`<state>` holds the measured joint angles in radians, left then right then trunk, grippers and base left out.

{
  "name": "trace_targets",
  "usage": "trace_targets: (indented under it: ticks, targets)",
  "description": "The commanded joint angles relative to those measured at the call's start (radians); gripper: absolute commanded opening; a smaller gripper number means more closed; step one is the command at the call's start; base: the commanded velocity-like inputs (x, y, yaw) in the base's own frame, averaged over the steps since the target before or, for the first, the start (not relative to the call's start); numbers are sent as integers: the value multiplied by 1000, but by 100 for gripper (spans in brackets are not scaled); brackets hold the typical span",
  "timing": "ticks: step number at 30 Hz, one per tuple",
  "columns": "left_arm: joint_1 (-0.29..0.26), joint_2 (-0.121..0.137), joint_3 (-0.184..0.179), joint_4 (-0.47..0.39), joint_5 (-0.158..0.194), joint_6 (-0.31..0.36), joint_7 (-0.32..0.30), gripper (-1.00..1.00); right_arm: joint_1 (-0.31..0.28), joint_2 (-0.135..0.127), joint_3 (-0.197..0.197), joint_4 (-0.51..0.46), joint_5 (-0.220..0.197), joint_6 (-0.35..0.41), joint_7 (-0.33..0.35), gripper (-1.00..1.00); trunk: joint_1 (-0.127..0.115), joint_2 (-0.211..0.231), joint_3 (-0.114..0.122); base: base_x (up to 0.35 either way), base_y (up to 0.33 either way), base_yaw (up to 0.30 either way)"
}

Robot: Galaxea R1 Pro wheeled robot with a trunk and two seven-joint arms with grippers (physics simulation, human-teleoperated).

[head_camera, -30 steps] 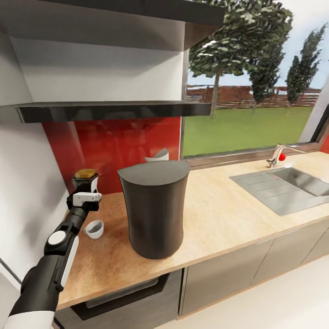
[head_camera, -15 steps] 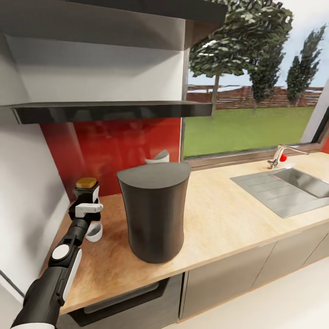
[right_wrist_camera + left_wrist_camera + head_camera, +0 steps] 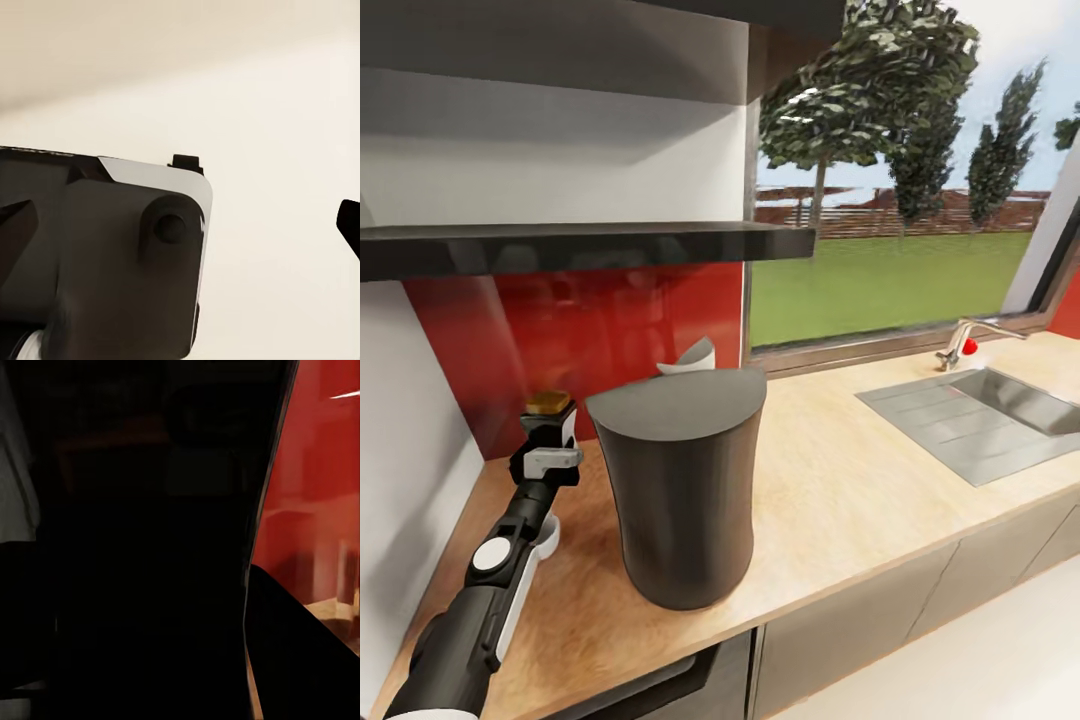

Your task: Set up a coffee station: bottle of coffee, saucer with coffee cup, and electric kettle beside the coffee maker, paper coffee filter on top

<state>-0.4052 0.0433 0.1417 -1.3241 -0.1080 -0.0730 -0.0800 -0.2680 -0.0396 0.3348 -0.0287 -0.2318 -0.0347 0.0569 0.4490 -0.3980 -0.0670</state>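
The dark grey coffee maker [image 3: 680, 485] stands on the countertop [image 3: 840, 490]. To its left, my left gripper [image 3: 550, 428] is shut on the bottle of coffee [image 3: 548, 402], whose brown-gold top shows above the fingers, close to the red wall panel. The left wrist view is dark, with that object pressed close between the fingers. A curved white piece [image 3: 690, 358] peeks from behind the coffee maker's top. A white sliver [image 3: 550, 530] beside my forearm may be the coffee cup. The kitchen shelf [image 3: 590, 242] hangs above. A dark tip [image 3: 349, 223] shows in the right wrist view.
An inset grey sink [image 3: 980, 420] with a faucet [image 3: 965, 345] lies at the right under the window. A white wall closes the counter's left end. Dark cabinet fronts [image 3: 860, 620] run below the counter.
The camera has shifted, so the scene sits more to the left. My left gripper has come down a little with the bottle. My forearm now covers most of the cup.
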Motion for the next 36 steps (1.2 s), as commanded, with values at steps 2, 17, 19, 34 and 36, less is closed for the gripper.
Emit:
trace_targets:
  ticks: [2,17,19,34,36]
  targets:
    - [8,0,3,0,-12,-4,-4,-100,-1,0,7,1,-11,-4,4,100,1,-2,-2,288,0,0]
    - [19,1,3,16,-9,-4,-4,-100,0,0,7,1,-11,-3,3,100,1,-2,-2,70,37,0]
    - [24,-1,3,43,-8,-14,-4,-100,0,0,7,1,-11,-4,3,100,1,-2,-2,0,10,0]
    - [26,-5,1,168,-1,-126,11,-100,0,0,7,1,-11,-3,3,100,1,-2,-2,89,1,0]
    - [26,-5,2,177,-1,-127,11,-100,0,0,7,1,-11,-3,3,100,1,-2,-2,96,0,0]
